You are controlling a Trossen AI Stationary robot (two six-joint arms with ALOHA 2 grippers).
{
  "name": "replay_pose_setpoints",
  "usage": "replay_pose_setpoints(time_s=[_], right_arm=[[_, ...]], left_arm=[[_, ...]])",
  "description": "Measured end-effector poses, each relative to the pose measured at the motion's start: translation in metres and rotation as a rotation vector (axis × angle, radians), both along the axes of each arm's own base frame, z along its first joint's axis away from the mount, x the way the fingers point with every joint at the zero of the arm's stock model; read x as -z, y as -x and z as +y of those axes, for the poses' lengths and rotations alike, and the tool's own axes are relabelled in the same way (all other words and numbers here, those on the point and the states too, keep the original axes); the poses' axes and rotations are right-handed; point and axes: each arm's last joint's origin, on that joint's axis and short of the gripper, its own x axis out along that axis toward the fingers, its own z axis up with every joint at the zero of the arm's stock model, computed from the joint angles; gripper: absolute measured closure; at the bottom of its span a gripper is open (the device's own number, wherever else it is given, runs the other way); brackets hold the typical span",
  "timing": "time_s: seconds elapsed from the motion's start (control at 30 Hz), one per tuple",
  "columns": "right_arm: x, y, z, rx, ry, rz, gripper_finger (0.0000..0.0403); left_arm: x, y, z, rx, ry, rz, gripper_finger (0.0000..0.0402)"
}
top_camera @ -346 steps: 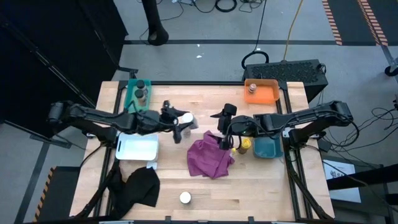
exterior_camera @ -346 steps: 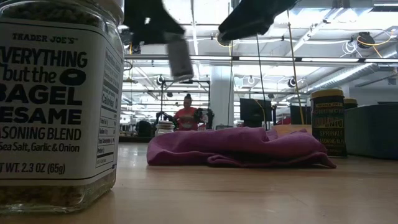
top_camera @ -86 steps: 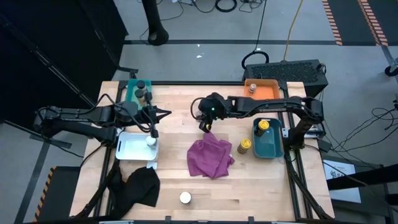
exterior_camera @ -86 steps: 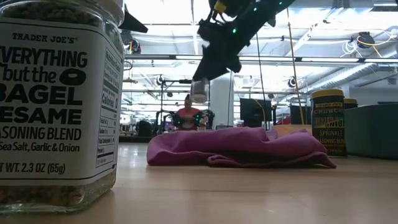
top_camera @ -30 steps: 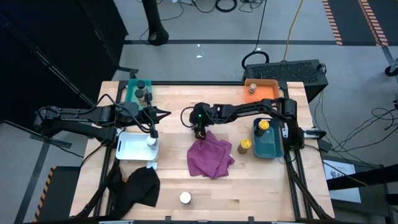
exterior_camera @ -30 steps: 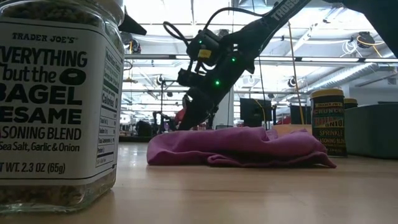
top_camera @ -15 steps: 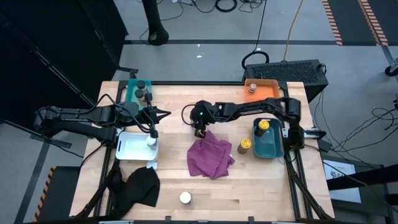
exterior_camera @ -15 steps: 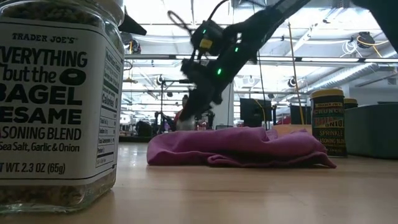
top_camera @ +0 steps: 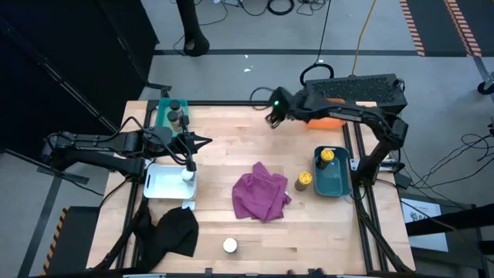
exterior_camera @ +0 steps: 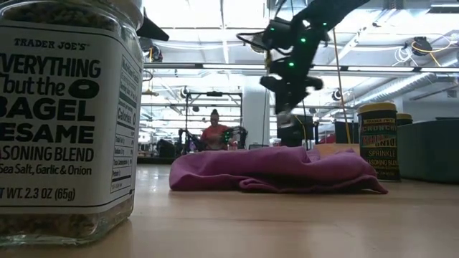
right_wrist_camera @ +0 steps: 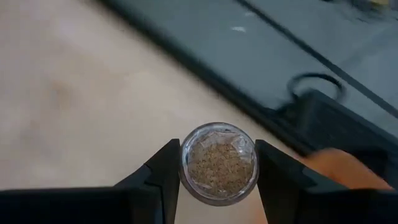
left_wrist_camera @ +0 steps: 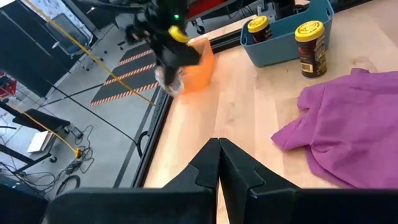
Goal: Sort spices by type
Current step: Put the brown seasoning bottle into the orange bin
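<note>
Sorting well under way, by the look of it, but not finished. Already binned: two dark-lidded jars (top_camera: 175, 112) in the green tray (top_camera: 161, 114) at the far left corner, one jar (top_camera: 187, 174) in the white tray (top_camera: 164, 184), one yellow-lidded jar (top_camera: 327, 155) in the blue bin (top_camera: 333, 182), and something small just showing in the orange tray (top_camera: 333, 119) under the right arm. Still loose on the table (top_camera: 224, 208): a yellow-lidded jar (top_camera: 302, 181) standing just beside the blue bin, next to the magenta cloth (top_camera: 262, 193), and a white-lidded jar (top_camera: 229, 245) alone near the front edge, the same one looming large and upright in the low view. In transit: a small glass jar of brownish seasoning (right_wrist_camera: 218, 162), pinched between the two fingers of the right gripper (top_camera: 274, 116), lifted clear of the table near its far edge, close to the orange tray, which is probably its destination. Seen end-on from the right wrist, so long axis in line with that camera's gaze; in the left wrist view hanging below the gripper, roughly upright with a slight tilt. Which end faces down: cannot tell. Left gripper (top_camera: 191, 147) parked above the white tray, fingers pressed together with nothing between them.
</note>
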Motion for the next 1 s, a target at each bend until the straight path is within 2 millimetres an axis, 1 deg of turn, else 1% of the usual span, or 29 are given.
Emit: replay_pose_setpoints(time_s=[0.07,0.2,0.3,0.4,0.5,0.57,0.73,0.83,1.0], right_arm=[[-0.003,0.015,-0.009,0.096,0.016,-0.004,0.0257],[0.001,0.046,-0.02,0.224,0.024,-0.044,0.0257],[0.008,0.071,-0.02,0.295,0.054,-0.081,0.0257],[0.02,0.098,-0.018,0.371,0.102,-0.122,0.0257],[0.026,0.122,-0.012,0.494,0.189,-0.153,0.0257],[0.032,0.134,-0.008,0.559,0.204,-0.16,0.0257],[0.05,0.149,-0.005,0.628,0.19,-0.141,0.0257],[0.063,0.153,-0.007,0.647,0.187,-0.116,0.0257],[0.073,0.159,-0.012,0.685,0.202,-0.13,0.0257]], left_arm=[[0.0,0.0,0.0,0.0,0.0,0.003,0.0386],[0.002,0.001,0.0,0.0,0.001,0.018,0.0386],[0.003,0.001,0.0,0.0,0.001,0.035,0.0386],[0.003,0.001,0.0,-0.001,0.004,0.038,0.0386],[0.002,0.001,0.0,-0.001,0.004,0.022,0.0386],[0.002,0.0,0.0,-0.001,0.003,0.016,0.0386],[0.0,0.0,0.0,0.001,-0.002,-0.001,0.0386],[-0.002,-0.001,0.0,0.001,-0.003,-0.022,0.0386],[-0.003,-0.001,0.0,0.006,-0.019,-0.022,0.0386]])
